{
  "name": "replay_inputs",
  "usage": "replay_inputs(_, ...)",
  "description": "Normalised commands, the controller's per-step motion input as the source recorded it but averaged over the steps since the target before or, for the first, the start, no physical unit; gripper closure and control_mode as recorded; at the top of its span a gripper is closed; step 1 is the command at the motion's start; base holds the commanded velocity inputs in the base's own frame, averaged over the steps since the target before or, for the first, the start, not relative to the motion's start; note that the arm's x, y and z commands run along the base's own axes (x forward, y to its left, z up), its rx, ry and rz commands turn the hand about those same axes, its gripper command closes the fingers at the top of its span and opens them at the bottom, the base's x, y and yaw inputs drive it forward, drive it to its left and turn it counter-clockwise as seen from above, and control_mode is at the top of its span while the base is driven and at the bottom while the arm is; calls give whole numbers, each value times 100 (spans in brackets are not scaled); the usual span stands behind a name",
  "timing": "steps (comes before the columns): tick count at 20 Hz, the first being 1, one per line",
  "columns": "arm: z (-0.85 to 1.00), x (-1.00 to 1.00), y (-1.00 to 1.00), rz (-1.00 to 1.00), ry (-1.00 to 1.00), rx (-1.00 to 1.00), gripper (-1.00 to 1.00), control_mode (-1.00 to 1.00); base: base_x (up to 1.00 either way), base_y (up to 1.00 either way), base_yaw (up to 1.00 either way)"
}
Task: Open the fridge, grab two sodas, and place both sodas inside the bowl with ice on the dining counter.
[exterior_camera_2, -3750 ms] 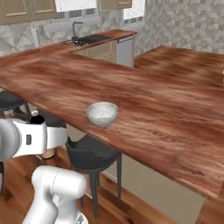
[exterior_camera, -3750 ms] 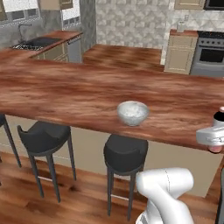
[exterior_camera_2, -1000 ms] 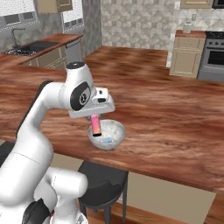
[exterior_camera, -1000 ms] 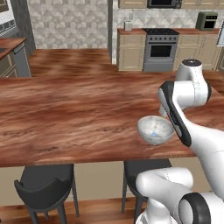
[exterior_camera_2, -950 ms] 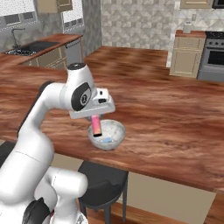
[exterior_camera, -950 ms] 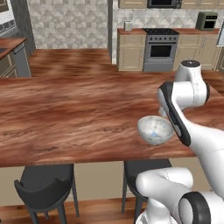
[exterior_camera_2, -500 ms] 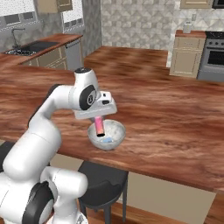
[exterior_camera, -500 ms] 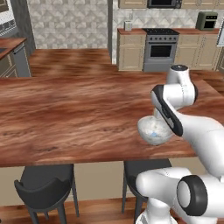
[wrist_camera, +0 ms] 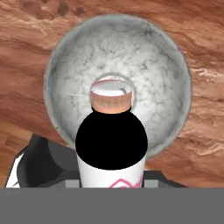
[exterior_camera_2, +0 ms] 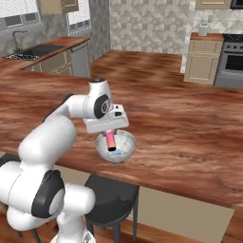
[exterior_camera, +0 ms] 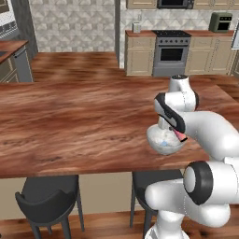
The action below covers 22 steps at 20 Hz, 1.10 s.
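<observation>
Your tool [exterior_camera_2: 111, 135] is clamped on a soda [exterior_camera_2: 110, 140], holding it cap-up just above the bowl [exterior_camera_2: 125, 153] near the tabletop's [exterior_camera_2: 190, 123] front edge. Half a second ago it hung higher; now the bottle is just above the rim. The fingers show at the sides of the bottle [wrist_camera: 111, 144] in the hand view.

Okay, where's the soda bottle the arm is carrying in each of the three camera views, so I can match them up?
Left base view: the soda bottle is a pink-red sliver at the bowl's right rim, mostly behind the arm.
Right base view: it hangs base-down from the gripper over the bowl.
Hand view: lower centre, cap pointing up towards the camera.
Shared landmark: the bowl with ice on the dining counter.
</observation>
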Motion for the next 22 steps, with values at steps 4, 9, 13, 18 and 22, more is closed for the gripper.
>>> replay_inputs(4, -36, 33, 0, 0, 9, 0, 100, -100, 0, 0, 0)
replay_inputs(9, -37, 36, 0, 1, 11, 0, 100, -100, 0, 0, 0)
replay_inputs(13, -33, 27, 0, 2, 11, -1, 100, -100, 0, 0, 0)
replay_inputs(18, -21, 2, 0, 0, 10, -1, 100, -100, 0, 0, 0)
replay_inputs(22, -18, 24, 0, 0, 12, -3, 100, -100, 0, 0, 0)
